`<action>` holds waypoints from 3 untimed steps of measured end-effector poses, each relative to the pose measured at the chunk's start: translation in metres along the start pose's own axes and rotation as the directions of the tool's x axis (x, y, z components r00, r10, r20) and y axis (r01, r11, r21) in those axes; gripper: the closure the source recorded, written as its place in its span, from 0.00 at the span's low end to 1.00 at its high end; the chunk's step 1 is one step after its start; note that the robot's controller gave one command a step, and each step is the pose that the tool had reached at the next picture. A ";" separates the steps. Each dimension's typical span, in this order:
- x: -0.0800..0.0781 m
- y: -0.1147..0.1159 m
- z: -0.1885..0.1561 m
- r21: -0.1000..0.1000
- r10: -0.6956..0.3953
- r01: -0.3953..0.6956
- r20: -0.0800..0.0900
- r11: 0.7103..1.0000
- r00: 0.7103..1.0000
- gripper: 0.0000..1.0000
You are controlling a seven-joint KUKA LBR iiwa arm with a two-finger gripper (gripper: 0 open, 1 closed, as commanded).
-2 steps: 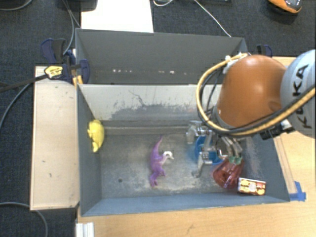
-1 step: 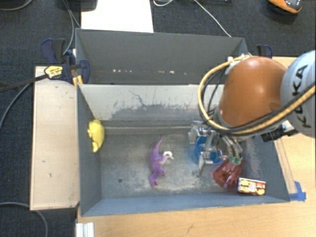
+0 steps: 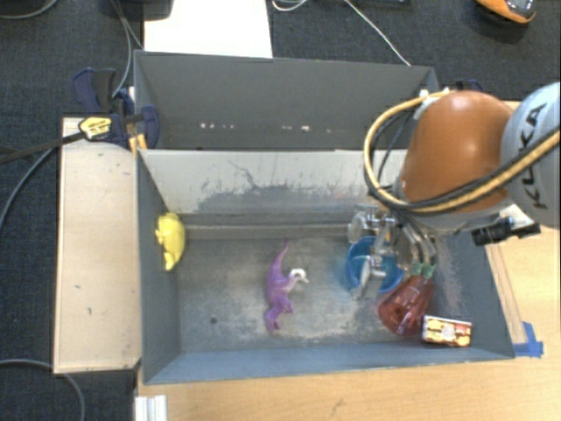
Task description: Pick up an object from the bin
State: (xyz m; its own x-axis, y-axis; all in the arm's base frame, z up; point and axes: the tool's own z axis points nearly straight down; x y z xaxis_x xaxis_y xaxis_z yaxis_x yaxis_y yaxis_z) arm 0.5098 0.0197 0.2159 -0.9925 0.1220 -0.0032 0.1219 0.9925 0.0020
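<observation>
Presumably for a grasp, the gripper hangs just over the blue cup; its jaw width I cannot tell.

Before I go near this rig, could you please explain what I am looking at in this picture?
One camera looks down into a grey metal bin, slightly from the side. The orange dome is a cover on the wrist of a robot arm, which reaches in from the right. At its end is the gripper, its grasping tool, low over a blue thing on the right of the bin. I cannot tell whether it has hold of it. Next to that lie a red thing and a yellow box. A purple dinosaur lies in the middle and a yellow toy at the left wall. The job is to pick one thing out.
</observation>
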 end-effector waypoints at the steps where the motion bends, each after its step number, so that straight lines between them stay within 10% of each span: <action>1: -0.040 -0.020 0.028 0.000 -0.105 0.105 0.010 0.995 0.994 0.00; 3: -0.039 -0.033 0.064 -0.003 0.251 -0.251 0.004 0.968 0.968 0.00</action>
State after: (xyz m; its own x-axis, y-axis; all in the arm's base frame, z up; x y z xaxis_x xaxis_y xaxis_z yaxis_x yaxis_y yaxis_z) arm 0.5451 -0.0174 0.1522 -0.9302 0.3670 -0.0067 0.3670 0.9302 0.0052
